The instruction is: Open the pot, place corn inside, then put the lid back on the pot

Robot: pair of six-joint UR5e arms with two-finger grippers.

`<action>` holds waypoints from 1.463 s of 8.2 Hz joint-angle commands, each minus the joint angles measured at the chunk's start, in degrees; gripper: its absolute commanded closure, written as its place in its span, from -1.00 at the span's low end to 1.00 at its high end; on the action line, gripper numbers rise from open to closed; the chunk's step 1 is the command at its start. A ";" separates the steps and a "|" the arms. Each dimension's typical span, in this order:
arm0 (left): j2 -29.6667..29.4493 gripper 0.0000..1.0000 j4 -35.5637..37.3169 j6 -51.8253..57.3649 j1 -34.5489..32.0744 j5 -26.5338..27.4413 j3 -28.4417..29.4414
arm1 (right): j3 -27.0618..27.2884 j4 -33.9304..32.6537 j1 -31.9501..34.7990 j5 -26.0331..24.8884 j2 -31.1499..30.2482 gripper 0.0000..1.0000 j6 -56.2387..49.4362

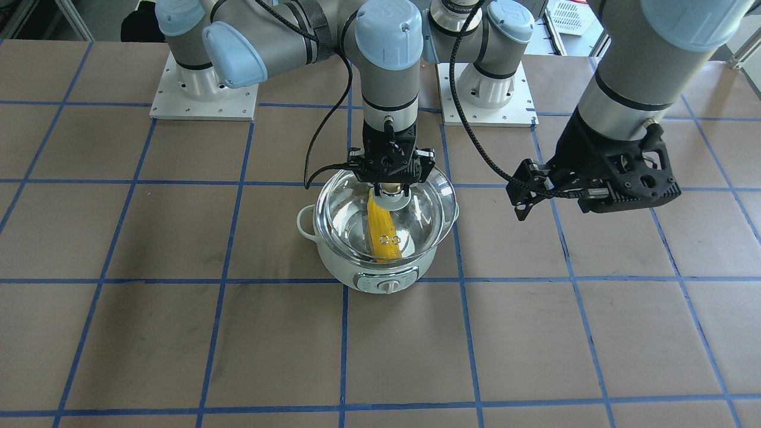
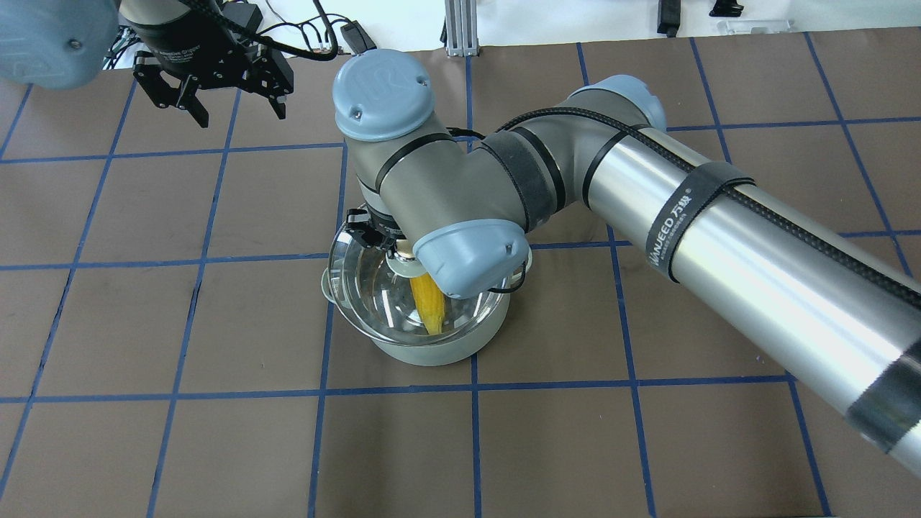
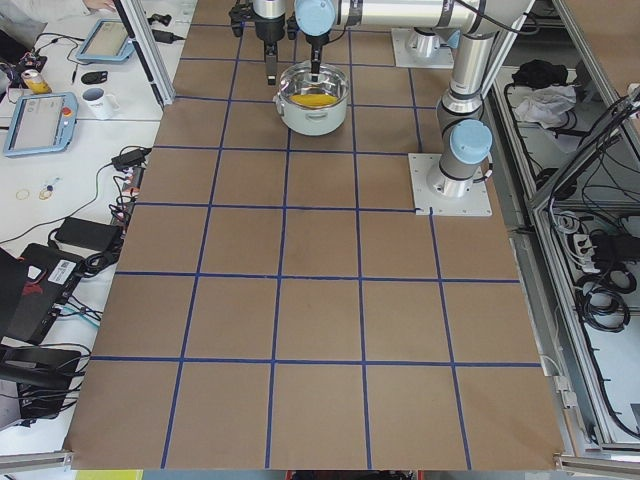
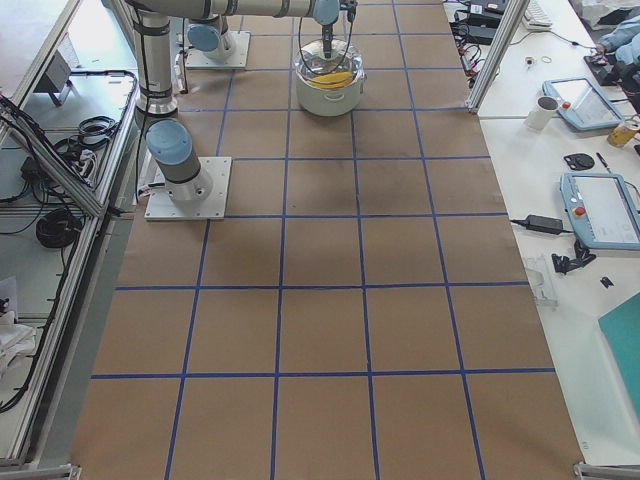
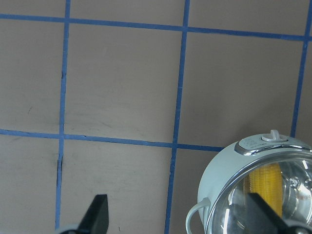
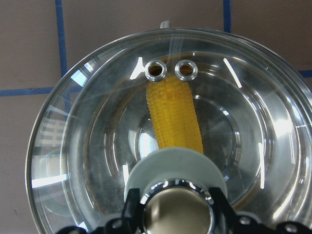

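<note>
Front view: the right gripper [image 1: 389, 187] is clamped on the knob [image 1: 392, 201] of the lid [image 1: 431, 208], with the glass over the mouth of the pot [image 1: 339, 261]. Can't tell if it's fully seated. The corn [image 1: 383, 229] lies inside, plain to see through the glass.

Overhead: the left gripper [image 2: 241, 115] hangs well off to the side above the table [image 2: 180, 324], spread wide, holding nothing.

Right wrist cam: jaws hug the knob, and the corn's end sits right under the vent holes [image 6: 186, 69].
</note>
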 commanded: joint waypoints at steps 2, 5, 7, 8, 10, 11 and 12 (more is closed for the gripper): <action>0.60 -1.00 0.03 -0.05 -0.91 0.09 -0.15 | 0.05 0.21 -0.15 -0.41 0.16 1.00 -1.56; 0.60 -1.00 0.03 -0.14 -0.91 0.18 -0.15 | 0.05 0.21 -0.58 -0.59 0.34 1.00 -1.47; 0.60 -1.00 0.03 -0.05 -0.91 0.18 -0.24 | 0.14 0.21 -0.76 -0.59 0.52 1.00 -2.00; 0.60 -1.00 0.03 -0.05 -0.91 0.18 -0.33 | 0.22 0.21 -0.85 -0.59 0.52 1.00 -2.00; 0.69 -1.00 0.03 -0.05 -0.91 0.18 -0.33 | 0.31 0.21 -0.85 -0.67 0.87 1.00 -2.00; 0.69 -1.00 0.03 -0.05 -0.91 0.18 -0.33 | 0.31 0.21 -0.85 -0.68 1.30 1.00 -2.17; 0.69 -1.00 0.03 -0.05 -0.91 0.18 -0.42 | 0.31 0.21 -1.29 -0.59 1.31 1.00 -2.96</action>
